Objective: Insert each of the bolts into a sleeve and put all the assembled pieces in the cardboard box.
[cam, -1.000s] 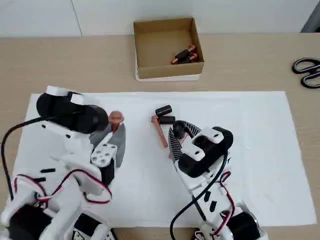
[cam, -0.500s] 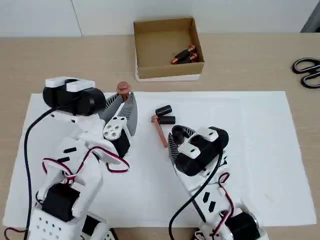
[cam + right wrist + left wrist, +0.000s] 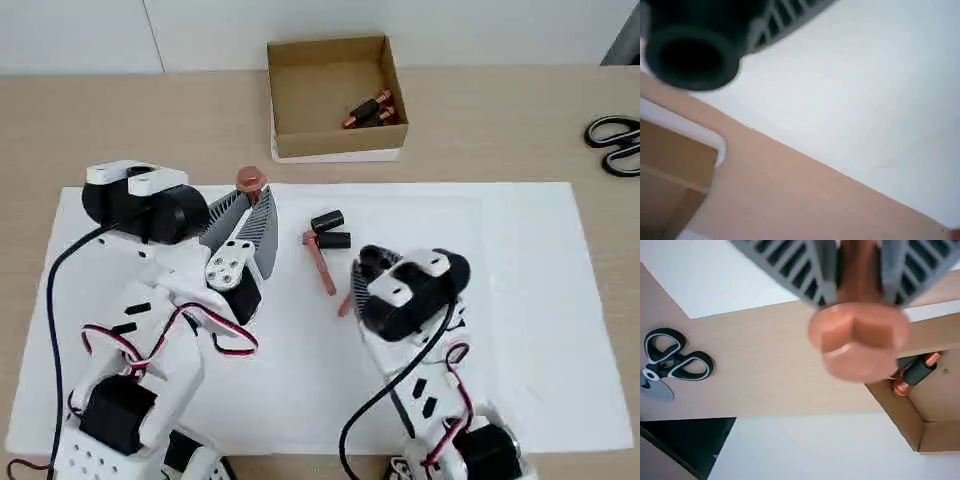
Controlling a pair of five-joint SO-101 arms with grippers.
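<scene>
Bolt (image 3: 858,340) clamped in left claw (image 3: 248,200) — sleeve (image 3: 690,57) gripped by right claw (image 3: 362,272)

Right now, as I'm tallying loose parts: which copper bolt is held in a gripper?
The bolt clamped in the left gripper, its head poking out past the jaws. The other two loose bolts lie flat on the white mat.

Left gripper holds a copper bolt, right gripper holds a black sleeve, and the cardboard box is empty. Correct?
Not quite. The cardboard box is not empty: the high view shows assembled pieces lying in it. The rest stands: the left gripper holds a copper bolt and the right gripper holds a black sleeve.
</scene>
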